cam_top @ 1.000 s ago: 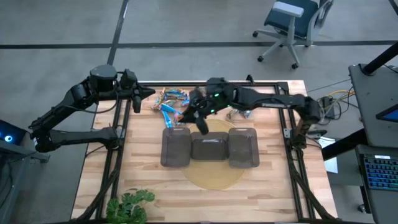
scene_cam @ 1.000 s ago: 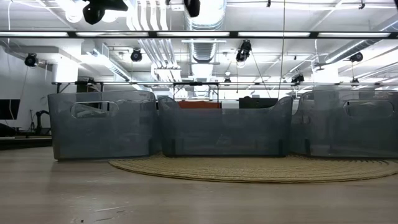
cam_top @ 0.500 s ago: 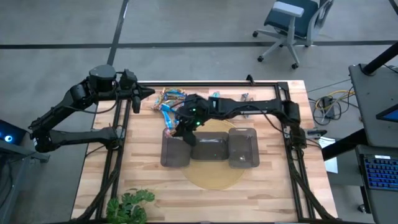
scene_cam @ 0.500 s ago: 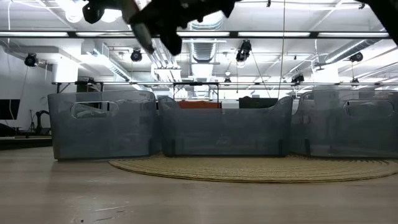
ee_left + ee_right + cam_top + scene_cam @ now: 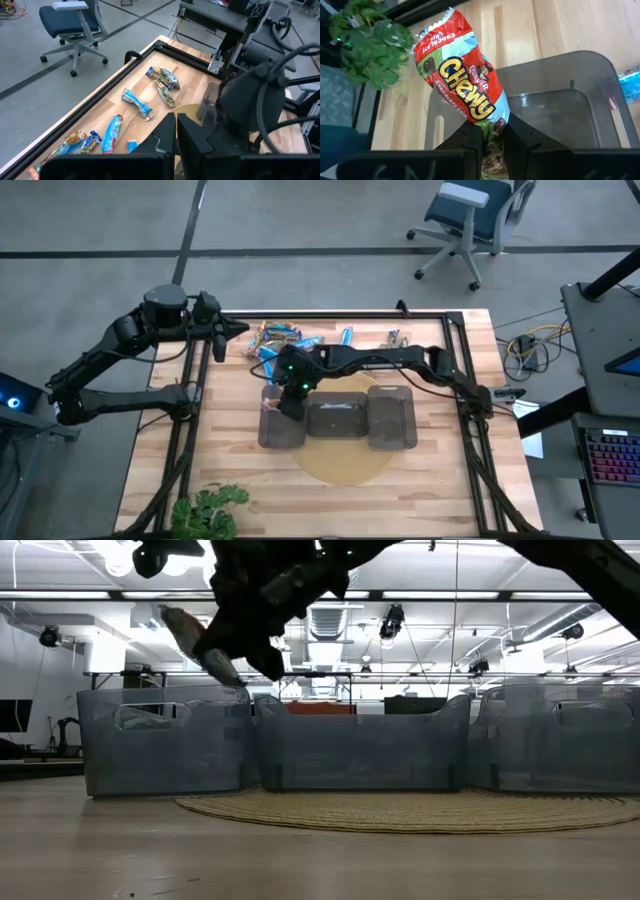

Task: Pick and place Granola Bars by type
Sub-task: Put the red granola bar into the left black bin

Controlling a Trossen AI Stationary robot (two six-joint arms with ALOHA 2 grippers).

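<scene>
Right gripper [image 5: 489,134] clenched on a Chewy bar [image 5: 459,75], left tray [image 5: 555,75] directly below it (left gripper [image 5: 176,131] clamped empty).

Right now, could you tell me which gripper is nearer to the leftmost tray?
The right gripper, holding a Chewy bar, hangs over the leftmost tray. The left gripper waits at the table's far left corner.

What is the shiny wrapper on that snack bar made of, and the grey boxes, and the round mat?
The red-and-blue wrapped granola bar in the right tool looks like glossy printed plastic film, crinkled with a crimped end. The dark see-through rectangular trays look like smoky hard plastic, since things show through them. The round tan mat seems to be woven straw or rope, judging by its ribbed coils.
</scene>
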